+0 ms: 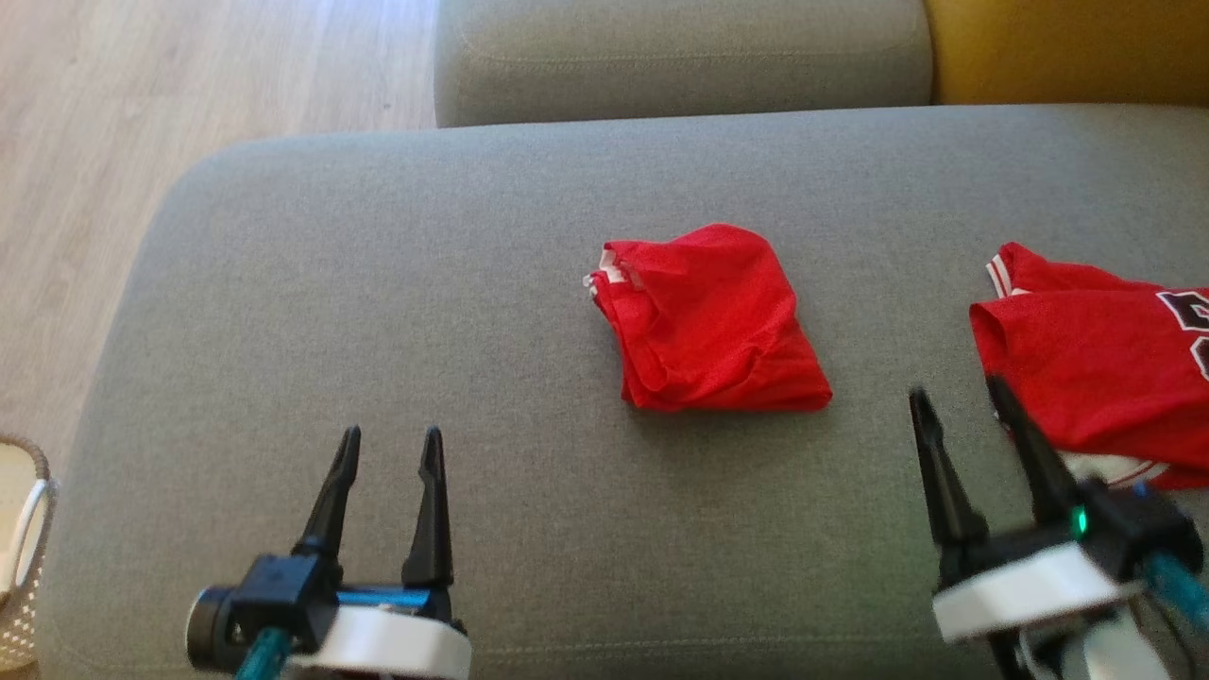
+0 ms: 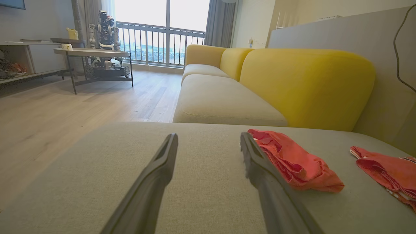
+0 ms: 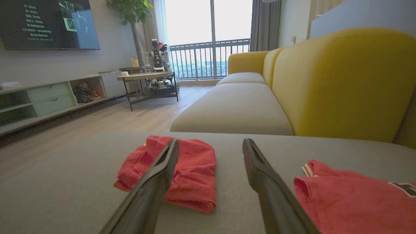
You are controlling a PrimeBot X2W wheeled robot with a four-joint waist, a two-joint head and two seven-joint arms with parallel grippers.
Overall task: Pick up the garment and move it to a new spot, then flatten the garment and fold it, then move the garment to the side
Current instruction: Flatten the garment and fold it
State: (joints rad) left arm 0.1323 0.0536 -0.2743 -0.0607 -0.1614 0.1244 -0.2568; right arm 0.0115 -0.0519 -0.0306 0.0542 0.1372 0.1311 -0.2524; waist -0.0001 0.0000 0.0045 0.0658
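Observation:
A red garment (image 1: 708,321) lies folded into a small bundle in the middle of the grey sofa seat (image 1: 378,283); it also shows as the garment (image 2: 292,161) and the garment (image 3: 191,172). My left gripper (image 1: 392,444) hovers open near the seat's front left, well apart from it; in its own view the left gripper (image 2: 208,139) has nothing between its fingers. At the front right my right gripper (image 1: 954,392) stands open and empty, between the bundle and a second red jersey (image 1: 1096,359); its wrist view has the right gripper (image 3: 210,144) in front of the bundle.
The second red jersey (image 3: 351,198), with white trim and dark lettering, lies at the seat's right edge. Yellow backrest cushions (image 3: 341,81) stand behind. A woven basket (image 1: 24,548) sits on the wooden floor at left. A side table (image 2: 91,53) stands far off.

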